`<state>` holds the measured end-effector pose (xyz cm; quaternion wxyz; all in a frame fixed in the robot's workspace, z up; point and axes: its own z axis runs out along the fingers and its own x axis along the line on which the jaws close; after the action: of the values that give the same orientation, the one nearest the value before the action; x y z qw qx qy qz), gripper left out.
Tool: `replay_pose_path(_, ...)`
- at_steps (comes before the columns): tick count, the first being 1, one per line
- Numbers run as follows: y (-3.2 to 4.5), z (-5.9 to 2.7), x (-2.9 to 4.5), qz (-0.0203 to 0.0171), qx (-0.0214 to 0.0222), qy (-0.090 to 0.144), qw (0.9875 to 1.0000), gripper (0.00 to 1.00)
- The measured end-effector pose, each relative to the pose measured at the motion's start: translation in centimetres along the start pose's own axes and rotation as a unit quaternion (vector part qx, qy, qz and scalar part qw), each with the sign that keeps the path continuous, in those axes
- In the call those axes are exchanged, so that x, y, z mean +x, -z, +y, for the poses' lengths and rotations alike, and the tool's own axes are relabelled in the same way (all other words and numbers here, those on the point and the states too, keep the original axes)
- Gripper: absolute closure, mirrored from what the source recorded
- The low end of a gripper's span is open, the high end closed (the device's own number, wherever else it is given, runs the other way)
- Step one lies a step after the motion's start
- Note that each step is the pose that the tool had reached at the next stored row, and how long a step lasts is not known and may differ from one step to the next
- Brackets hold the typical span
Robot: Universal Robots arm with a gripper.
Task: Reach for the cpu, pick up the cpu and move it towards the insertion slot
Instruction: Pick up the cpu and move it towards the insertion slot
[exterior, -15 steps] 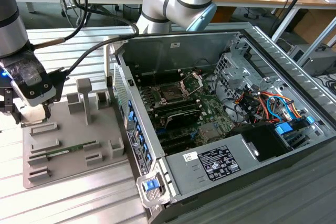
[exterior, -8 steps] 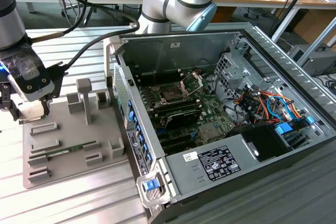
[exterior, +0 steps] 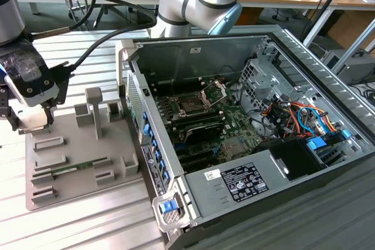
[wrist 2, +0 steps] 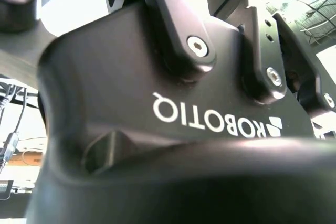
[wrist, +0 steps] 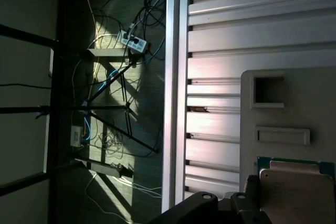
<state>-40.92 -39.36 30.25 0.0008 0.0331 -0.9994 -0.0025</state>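
Observation:
The cpu (wrist: 297,187), a flat square chip with a pale metal top and a thin green rim, is held between my gripper's fingers above the grey tray (wrist: 294,103) in the first wrist view. My gripper (exterior: 26,126) hangs over the far corner of that tray (exterior: 76,144) at the exterior view's left, well above its surface. Black parts of the gripper (wrist: 220,208) sit right beside the cpu's edge. The insertion slot (exterior: 190,105), a dark square socket with its silver clamp frame raised, sits on the motherboard inside the open computer case (exterior: 234,121), far from the gripper.
A long green memory stick (exterior: 76,169) lies in a tray recess, and two grey posts (exterior: 94,106) stand up from the tray. The case's side wall (exterior: 146,139) rises between tray and motherboard. Cables and a drive cage (exterior: 293,115) fill the case's right end. The slatted table edge (wrist: 173,87) drops to the floor.

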Motion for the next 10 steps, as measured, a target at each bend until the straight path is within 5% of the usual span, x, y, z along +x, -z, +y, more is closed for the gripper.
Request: replay_pose_path(10,1.16,0.01,0.0,0.0,0.0,0.0,1.0,0.45)
